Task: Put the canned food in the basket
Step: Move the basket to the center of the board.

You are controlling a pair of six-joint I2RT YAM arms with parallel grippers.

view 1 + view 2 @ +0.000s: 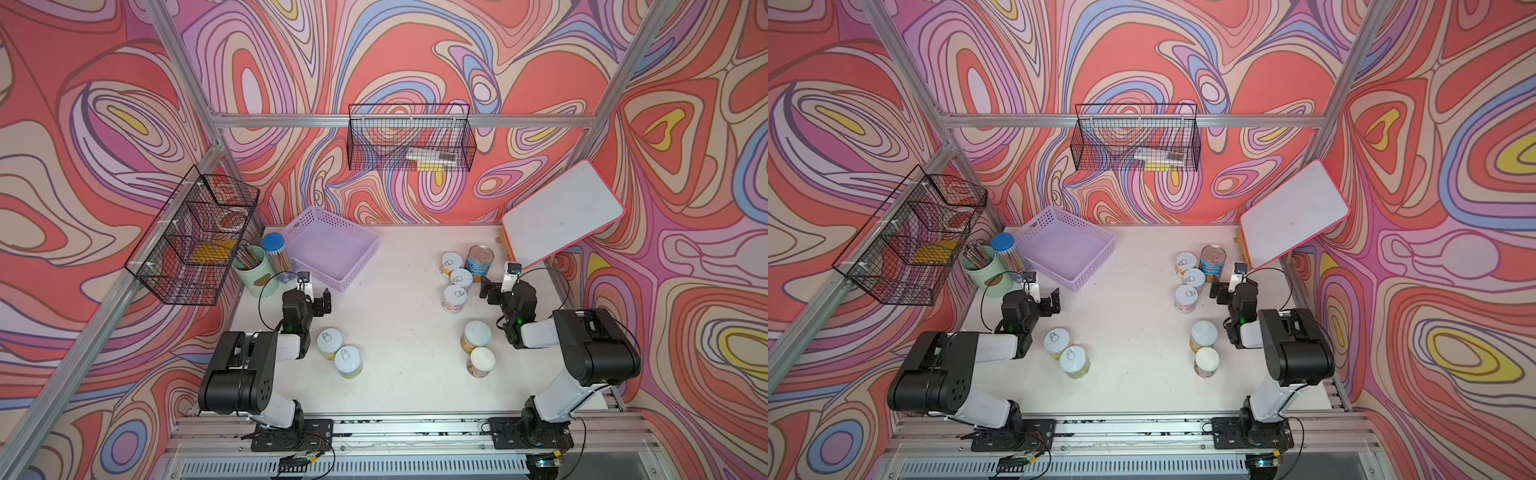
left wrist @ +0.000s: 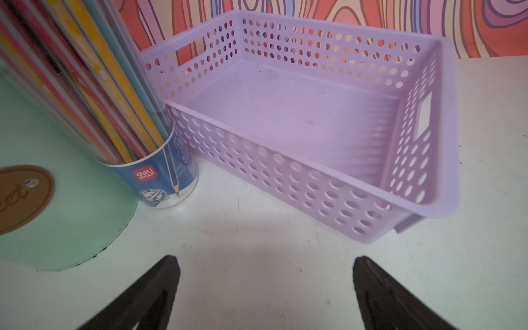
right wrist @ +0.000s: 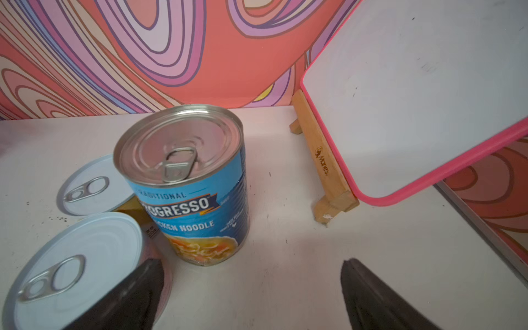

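White tabletop (image 1: 399,307) across the lower middle of both top views, swirl-patterned walls all around. Pink-rimmed whiteboard (image 1: 563,212) tilted on a wooden stand at upper right of the tabletop. Left arm (image 1: 249,365) at lower left, right arm (image 1: 594,349) at lower right, both reaching toward the back.

Lavender basket (image 1: 332,249) at upper left of the tabletop, set at an angle; fills the upper middle of the left wrist view (image 2: 285,114). Mint green cup (image 1: 255,274) and blue-capped pencil tube (image 1: 276,249) just left of it.

Left jaws apart, over bare tabletop just in front of the basket. Right jaws apart, just right of the upper-right cluster of cans, gripping none.

Blue-label can (image 1: 478,262) upright at upper right, near the whiteboard stand; metal pull-tab lid clear in the right wrist view (image 3: 194,200). Three small cans (image 1: 461,279) in a column just beside it. Second pair (image 1: 476,336) below, near the right arm. Third pair (image 1: 330,343) at lower left, touching each other, beside the left arm. All on the tabletop, outside the basket.
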